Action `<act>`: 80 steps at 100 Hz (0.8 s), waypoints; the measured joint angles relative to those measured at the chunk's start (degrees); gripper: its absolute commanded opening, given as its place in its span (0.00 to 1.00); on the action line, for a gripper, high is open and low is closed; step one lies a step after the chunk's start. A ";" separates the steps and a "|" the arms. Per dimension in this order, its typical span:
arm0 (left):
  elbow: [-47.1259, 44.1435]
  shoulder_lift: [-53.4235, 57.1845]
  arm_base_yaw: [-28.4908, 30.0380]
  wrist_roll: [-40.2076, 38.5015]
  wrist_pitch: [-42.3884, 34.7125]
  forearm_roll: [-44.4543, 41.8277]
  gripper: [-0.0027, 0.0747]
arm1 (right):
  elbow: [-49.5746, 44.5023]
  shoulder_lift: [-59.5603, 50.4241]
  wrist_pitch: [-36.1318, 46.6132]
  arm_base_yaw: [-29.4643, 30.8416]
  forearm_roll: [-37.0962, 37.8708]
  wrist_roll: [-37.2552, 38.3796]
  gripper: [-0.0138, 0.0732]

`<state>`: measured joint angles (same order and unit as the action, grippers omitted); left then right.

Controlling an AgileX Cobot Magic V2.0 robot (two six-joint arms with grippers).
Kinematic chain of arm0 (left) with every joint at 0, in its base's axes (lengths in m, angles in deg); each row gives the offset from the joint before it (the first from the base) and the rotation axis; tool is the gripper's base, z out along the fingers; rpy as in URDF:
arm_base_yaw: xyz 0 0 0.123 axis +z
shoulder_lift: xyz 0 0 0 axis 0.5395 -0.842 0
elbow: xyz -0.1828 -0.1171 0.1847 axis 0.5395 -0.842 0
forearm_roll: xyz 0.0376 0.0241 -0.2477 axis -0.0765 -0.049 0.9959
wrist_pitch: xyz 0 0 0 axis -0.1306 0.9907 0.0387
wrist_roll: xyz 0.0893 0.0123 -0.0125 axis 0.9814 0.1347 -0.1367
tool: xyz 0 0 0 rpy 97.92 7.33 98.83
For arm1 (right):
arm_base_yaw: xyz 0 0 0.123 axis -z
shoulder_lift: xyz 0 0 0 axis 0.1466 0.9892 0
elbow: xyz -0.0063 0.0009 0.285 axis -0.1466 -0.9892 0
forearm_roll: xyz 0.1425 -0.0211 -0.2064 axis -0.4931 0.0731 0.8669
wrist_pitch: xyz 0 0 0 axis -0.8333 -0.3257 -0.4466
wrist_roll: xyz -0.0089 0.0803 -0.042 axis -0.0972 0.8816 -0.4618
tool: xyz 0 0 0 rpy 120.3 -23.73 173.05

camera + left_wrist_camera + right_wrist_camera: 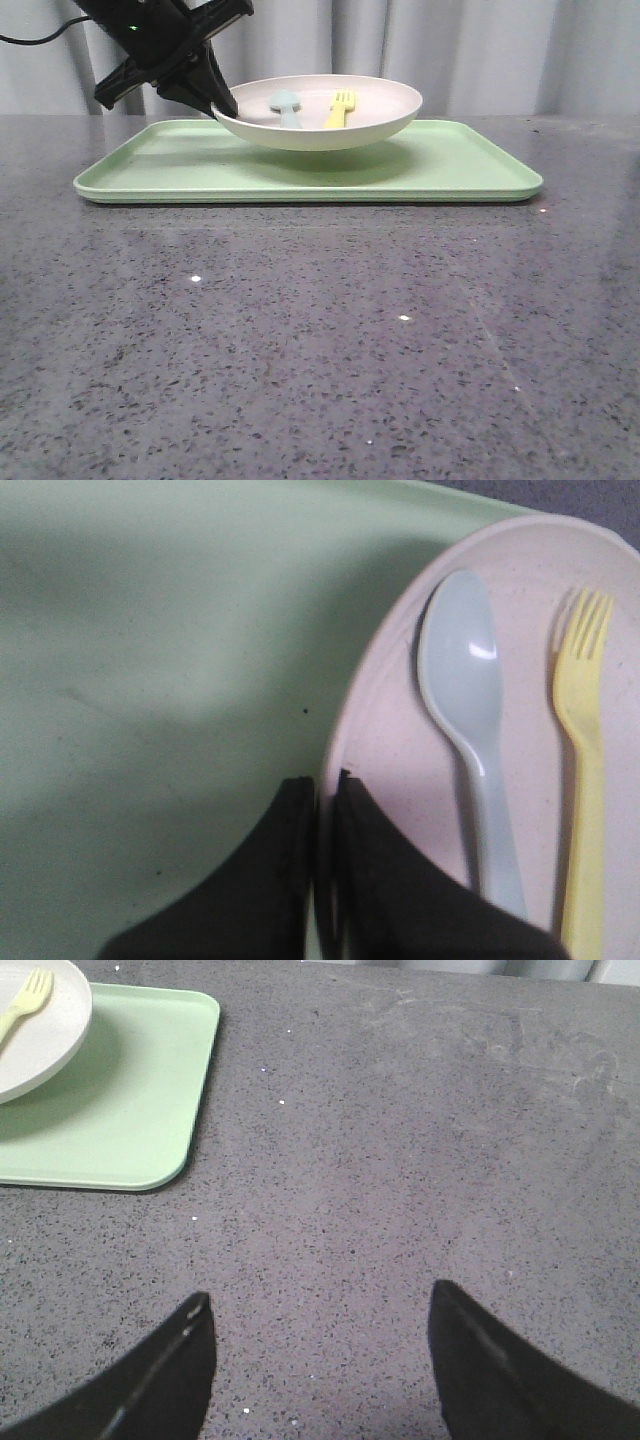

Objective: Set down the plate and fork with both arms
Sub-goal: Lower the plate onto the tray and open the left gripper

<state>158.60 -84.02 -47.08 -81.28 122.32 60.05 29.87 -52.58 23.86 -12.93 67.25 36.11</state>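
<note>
The left gripper point(222, 104) pinches the plate point(318, 125) by its left rim, holding it clear above the light-green tray point(150, 165), a shadowed gap beneath. On the plate lie a pale blue spoon point(286, 105) and, just right, the yellow fork point(341, 107). Bare grey countertop point(320, 340) spreads past the tray's right edge, where the right gripper point(318, 1345) hovers spread wide, holding nothing.
</note>
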 measured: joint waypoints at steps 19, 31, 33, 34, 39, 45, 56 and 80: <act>-1.14 0.00 -0.81 0.00 -1.50 -0.43 0.01 | 0.00 0.00 0.02 0.00 0.00 0.00 0.70; -3.10 0.00 -1.29 0.00 -2.43 -0.43 0.01 | 0.00 0.00 0.02 0.00 0.00 0.00 0.70; -3.46 0.00 -1.29 0.00 -2.59 -0.43 0.01 | 0.00 0.00 0.02 0.00 0.00 0.00 0.70; -3.47 0.00 -1.29 0.00 -2.59 -0.43 0.01 | 0.00 0.00 0.02 0.00 0.00 0.00 0.70; -4.22 0.00 -1.37 0.00 -2.84 -0.33 0.01 | 0.00 0.00 0.02 0.00 0.00 0.00 0.70; -4.81 0.00 -1.37 0.00 -3.23 -0.33 0.01 | 0.00 0.00 0.12 0.00 0.00 0.00 0.70; -5.42 0.00 -1.37 0.00 -3.73 0.02 0.01 | 0.00 0.00 0.12 0.00 0.00 0.00 0.70; -5.42 0.00 -1.37 0.00 -3.88 0.06 0.01 | 0.00 0.00 0.12 0.00 0.00 0.00 0.70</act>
<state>153.17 -84.02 -48.45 -81.28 118.44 60.11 29.87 -52.58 23.98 -12.93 67.25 36.11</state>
